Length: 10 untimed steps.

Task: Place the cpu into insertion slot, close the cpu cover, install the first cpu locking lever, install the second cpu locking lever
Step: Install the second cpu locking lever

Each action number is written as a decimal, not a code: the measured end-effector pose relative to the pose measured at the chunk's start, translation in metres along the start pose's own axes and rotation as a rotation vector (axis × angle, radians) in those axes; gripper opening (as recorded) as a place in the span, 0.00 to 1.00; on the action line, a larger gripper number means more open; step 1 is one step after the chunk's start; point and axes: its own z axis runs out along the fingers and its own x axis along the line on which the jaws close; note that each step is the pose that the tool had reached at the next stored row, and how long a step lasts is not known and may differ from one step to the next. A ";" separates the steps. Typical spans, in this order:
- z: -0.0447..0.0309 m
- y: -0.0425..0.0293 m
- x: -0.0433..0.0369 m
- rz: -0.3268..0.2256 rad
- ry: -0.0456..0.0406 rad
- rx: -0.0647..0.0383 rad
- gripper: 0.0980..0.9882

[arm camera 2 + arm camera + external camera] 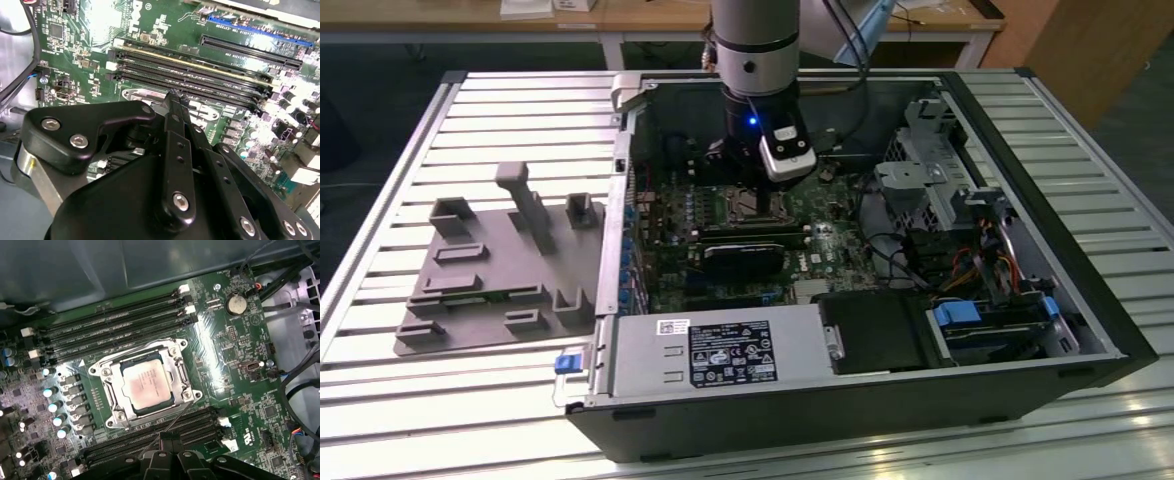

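cpu (146, 385) seated in insertion slot (176, 371) | cpu cover (114, 372) closed | hand (165, 436) beside

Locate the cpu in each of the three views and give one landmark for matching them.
Exterior view: the cpu sits mid-motherboard inside the open case, just below the arm's tool.
First wrist view: the cpu lies in the middle, framed by the closed cpu cover.
Second wrist view: I cannot make it out; the tool blocks the socket area.
Shared landmark: the long black memory slots beside the socket.
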 end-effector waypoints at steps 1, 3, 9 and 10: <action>0.0004 -0.0011 0.0006 -0.003 0.0004 -0.002 0.00; 0.0015 -0.0032 0.0020 -0.009 0.0016 -0.006 0.00; 0.0051 -0.0071 0.0068 -0.032 0.0069 -0.026 0.00; 0.0058 -0.0075 0.0077 -0.036 0.0081 -0.030 0.00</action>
